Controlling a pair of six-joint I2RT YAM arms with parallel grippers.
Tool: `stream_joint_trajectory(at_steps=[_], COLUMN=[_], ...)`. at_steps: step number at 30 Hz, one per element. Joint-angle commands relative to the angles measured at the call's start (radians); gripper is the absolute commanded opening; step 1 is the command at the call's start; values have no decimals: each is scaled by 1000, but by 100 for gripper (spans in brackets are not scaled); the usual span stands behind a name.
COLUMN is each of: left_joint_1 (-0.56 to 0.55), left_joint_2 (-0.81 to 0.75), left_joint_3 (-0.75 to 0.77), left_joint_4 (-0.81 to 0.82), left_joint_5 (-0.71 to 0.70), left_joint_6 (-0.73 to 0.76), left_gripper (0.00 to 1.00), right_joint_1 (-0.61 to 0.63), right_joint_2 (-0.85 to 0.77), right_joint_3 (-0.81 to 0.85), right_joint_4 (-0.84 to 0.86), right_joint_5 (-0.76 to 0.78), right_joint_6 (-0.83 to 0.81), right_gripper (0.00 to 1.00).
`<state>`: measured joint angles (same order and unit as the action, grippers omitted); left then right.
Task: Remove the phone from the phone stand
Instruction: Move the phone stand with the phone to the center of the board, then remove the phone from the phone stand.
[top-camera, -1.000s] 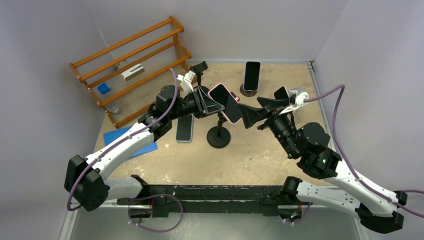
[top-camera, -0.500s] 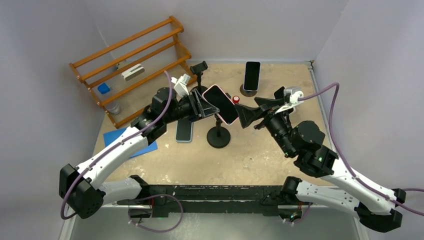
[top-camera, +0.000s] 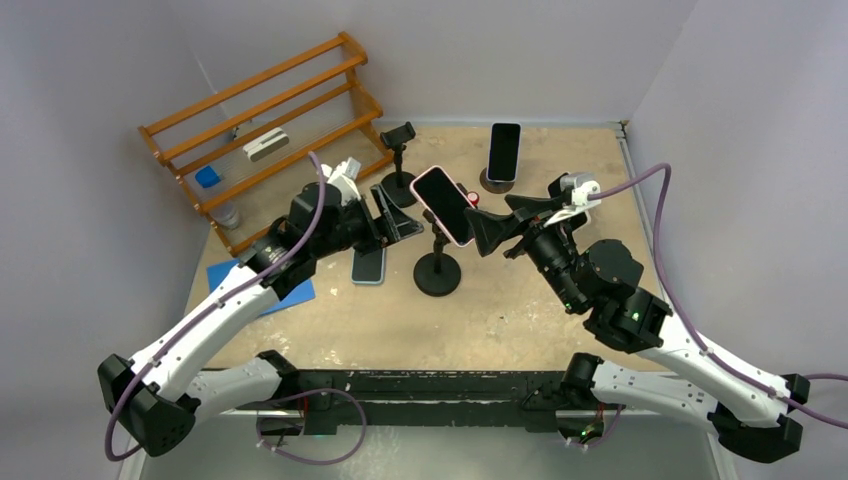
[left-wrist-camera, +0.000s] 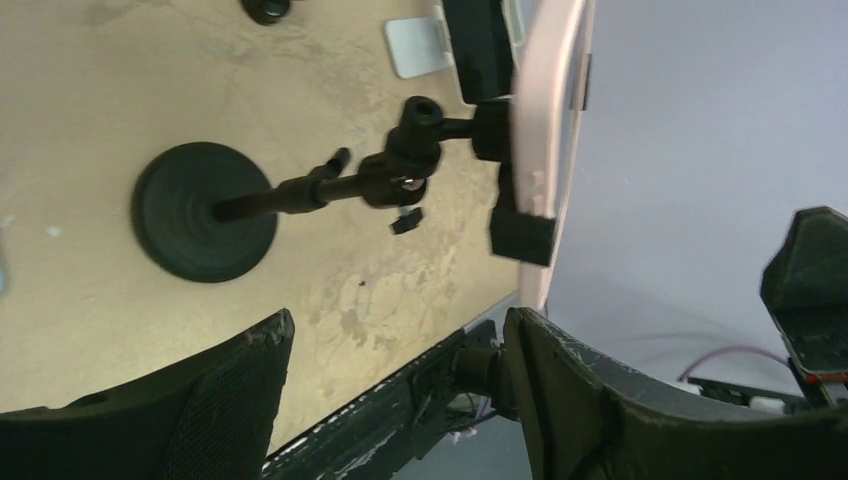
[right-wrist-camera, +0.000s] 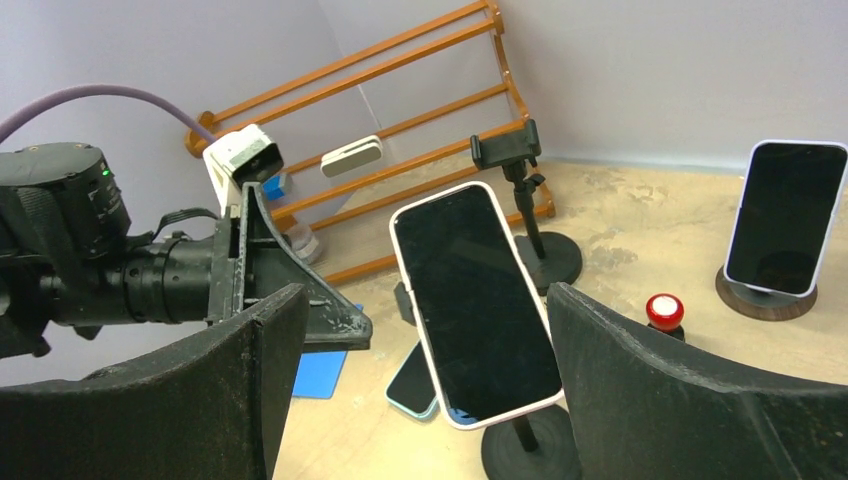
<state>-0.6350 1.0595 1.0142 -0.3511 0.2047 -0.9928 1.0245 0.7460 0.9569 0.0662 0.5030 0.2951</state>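
Left claw (top-camera: 398, 212) spread, held level, just left of phone (top-camera: 443, 205) clamped on stand (top-camera: 438, 272). Right claw (top-camera: 484, 234) spread, facing screen from right. Open gap each side.

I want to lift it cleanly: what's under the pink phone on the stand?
Its black clamp, pole and round base. The blue phone lying flat is to the left of the stand.
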Motion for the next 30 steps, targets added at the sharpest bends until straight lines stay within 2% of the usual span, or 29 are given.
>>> stream_joint_trajectory(at_steps=[1,8,15,21,23,25,27,30], left_joint_1=[6,6,6,5,6,6,6,5], left_joint_2=[-35,112,250,343,367,377,343,252], left_joint_3=[77,237,365,425,440,443,418,357], left_joint_4=[-178,-558,-764,-812,-793,-803,-720,-483], left_joint_5=[-161,-409,-582,-688,-708,-743,-728,-648], left_joint_6=[24,-100,-176,-100,-14,-24,42,207], left_gripper=[77,84,90,96,98,100,100,100], right_joint_1=[0,0,-1,0,-1,0,0,0], right_joint_2=[-8,-3,0,34,50,65,77,90], right_joint_3=[26,33,53,77,81,86,88,92], right_joint_4=[55,57,52,55,59,58,57,49], right_joint_5=[-10,-17,-8,-6,-6,-6,-4,-4], right_joint_6=[-13,-14,-34,-54,-57,-60,-62,-69], right_gripper=[90,90,90,90,90,90,90,90])
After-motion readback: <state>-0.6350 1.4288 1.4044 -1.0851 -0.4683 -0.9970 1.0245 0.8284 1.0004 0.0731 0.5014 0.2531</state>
